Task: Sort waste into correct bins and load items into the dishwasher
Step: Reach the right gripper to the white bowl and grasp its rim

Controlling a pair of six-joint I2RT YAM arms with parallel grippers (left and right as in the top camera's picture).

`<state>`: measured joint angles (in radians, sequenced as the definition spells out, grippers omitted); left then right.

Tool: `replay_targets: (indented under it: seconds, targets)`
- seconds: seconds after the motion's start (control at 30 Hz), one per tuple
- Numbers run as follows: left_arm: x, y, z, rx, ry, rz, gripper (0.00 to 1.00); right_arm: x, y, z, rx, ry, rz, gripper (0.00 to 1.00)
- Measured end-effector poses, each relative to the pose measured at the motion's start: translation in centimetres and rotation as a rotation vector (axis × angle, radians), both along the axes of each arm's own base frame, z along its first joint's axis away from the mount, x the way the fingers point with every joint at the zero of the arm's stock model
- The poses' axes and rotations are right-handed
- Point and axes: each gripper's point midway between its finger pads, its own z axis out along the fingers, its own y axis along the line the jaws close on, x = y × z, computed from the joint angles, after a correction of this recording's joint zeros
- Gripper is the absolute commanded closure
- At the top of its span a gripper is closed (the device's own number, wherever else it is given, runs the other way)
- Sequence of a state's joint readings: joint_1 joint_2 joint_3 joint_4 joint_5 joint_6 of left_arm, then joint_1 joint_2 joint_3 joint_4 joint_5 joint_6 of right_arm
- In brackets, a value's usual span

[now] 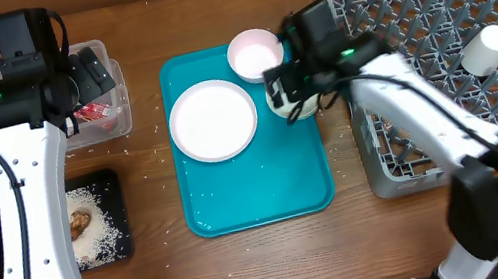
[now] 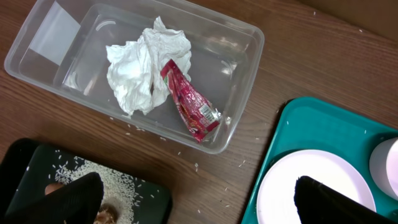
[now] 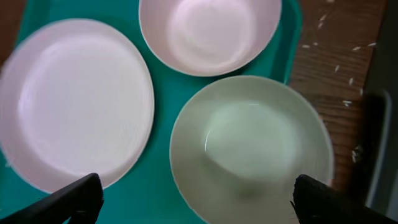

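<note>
1. The grey dish rack (image 1: 446,46) stands just beside the right gripper (image 3: 199,200), on its outer side. That closeness probably keeps each carry from the tray short. A white cup (image 1: 485,49) lies on its side among the pegs, well beyond the gripper.
2. The teal tray (image 1: 260,204) lies under the right gripper and holds the three remaining dishes.
3. The clear tub (image 2: 239,74) sits straight below the left gripper (image 2: 199,196). Inside it, the crumpled napkin (image 2: 140,68) and the red wrapper (image 2: 189,99) touch each other, so the dry rubbish appears sorted.
4. The black tray (image 1: 112,215) is behind the left gripper, towards the arm's base. It holds scattered rice and a brown food lump (image 1: 80,221). An orange scrap beside one finger may be the carrot stick, but too little shows to be sure.
5. The white plate (image 3: 74,99) is beside the right gripper and empty.
6. The pale green bowl (image 3: 249,149) is directly beneath the right gripper, between its fingers. The pink bowl (image 3: 208,31) lies just ahead, also empty.
7. Both grippers are spread wide and hold nothing. I judge the right one is lined up to take the green bowl.
</note>
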<state>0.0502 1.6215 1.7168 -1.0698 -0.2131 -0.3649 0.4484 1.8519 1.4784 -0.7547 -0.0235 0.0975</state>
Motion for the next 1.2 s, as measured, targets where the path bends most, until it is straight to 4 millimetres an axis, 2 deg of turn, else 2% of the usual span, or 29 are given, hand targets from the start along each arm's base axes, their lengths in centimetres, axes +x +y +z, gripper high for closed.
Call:
replay_targets:
  seconds: [0.17, 0.23, 0.5, 0.63, 0.9, 1.03, 1.2]
  targets:
    - [0.0, 0.0, 0.0, 0.000, 0.000, 0.000, 0.00, -0.3, 1.5, -4.1, -0.176, -0.011, 0.044, 0.09]
    - [0.0, 0.0, 0.0, 0.000, 0.000, 0.000, 0.00, -0.3, 1.4, -5.0, -0.225, -0.013, 0.046, 0.16]
    - [0.0, 0.0, 0.0, 0.000, 0.000, 0.000, 0.00, -0.2, -0.1, -7.3, -0.324, 0.011, 0.030, 0.26]
    - [0.0, 0.0, 0.0, 0.000, 0.000, 0.000, 0.00, -0.5, -0.1, -7.7, -0.340, 0.020, 0.037, 0.34]
    - [0.0, 0.0, 0.0, 0.000, 0.000, 0.000, 0.00, -1.4, 1.6, -7.7, -0.347, 0.011, 0.078, 0.58]
    - [0.0, 0.0, 0.0, 0.000, 0.000, 0.000, 0.00, -1.6, 1.4, -8.4, -0.353, 0.032, 0.067, 0.68]
    - [0.0, 0.0, 0.0, 0.000, 0.000, 0.000, 0.00, -2.3, 1.2, -9.4, -0.365, 0.070, 0.064, 0.88]
